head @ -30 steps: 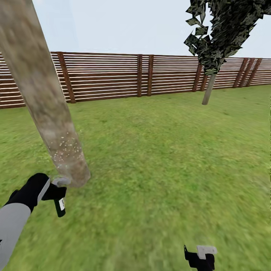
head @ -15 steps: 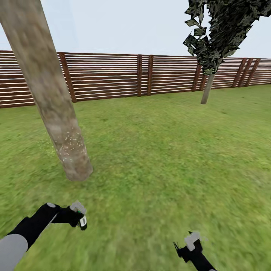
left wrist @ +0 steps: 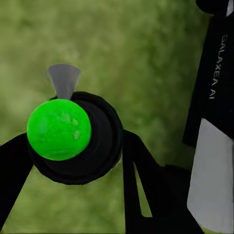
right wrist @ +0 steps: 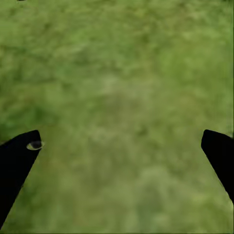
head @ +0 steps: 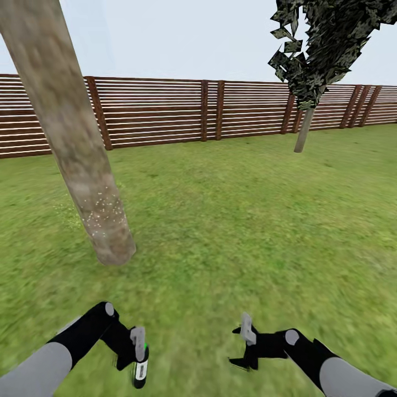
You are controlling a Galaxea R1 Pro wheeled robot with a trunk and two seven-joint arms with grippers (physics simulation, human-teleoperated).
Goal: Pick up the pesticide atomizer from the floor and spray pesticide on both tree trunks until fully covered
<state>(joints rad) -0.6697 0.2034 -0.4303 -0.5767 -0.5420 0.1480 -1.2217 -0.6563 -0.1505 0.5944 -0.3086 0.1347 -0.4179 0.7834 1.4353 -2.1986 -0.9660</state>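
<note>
Fingers of the left gripper clench the pesticide atomizer; the right gripper's fingers are spread wide, empty over grass. Held low and well short of the tree trunk, the atomizer could waste spray on the lawn if fired here, I judge, leaving the trunk speckled with pesticide near its base alone. Beyond the trunk runs a slatted fence, with a dark thin-trunked tree far off beside it.

Even, bright daylight with no marked source, glare or cast shadows. The lawn renders soft and smeared, most blurred toward the lower edge; the fence stays sharp. Both wrist views show grass out of focus.
</note>
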